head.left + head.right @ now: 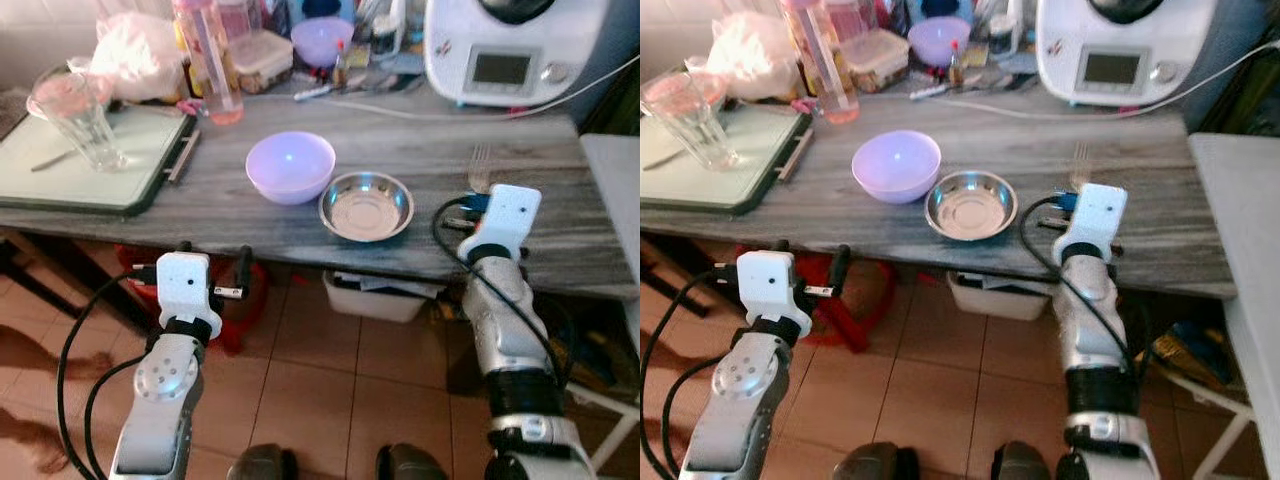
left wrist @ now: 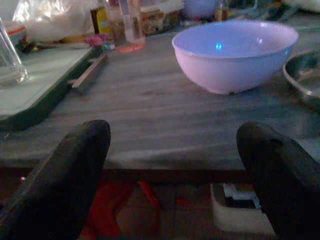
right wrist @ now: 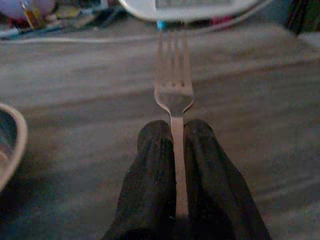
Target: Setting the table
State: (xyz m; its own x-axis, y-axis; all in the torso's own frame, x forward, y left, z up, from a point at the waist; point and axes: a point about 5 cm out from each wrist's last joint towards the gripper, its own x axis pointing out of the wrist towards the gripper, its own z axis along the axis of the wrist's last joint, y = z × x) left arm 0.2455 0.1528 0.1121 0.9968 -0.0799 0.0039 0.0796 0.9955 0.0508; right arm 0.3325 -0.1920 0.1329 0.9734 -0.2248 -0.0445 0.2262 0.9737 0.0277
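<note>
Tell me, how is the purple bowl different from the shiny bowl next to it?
The purple bowl is deep with tall rounded sides; the shiny metal bowl is shallow with a flat bottom and a wide rim. The purple bowl looks like matte plastic, while the metal bowl reflects light like a mirror. The purple bowl sits farther to the robot's left. Both are round, upright, empty, and on the grey table.

No lettering is readable (labels too blurred).
</note>
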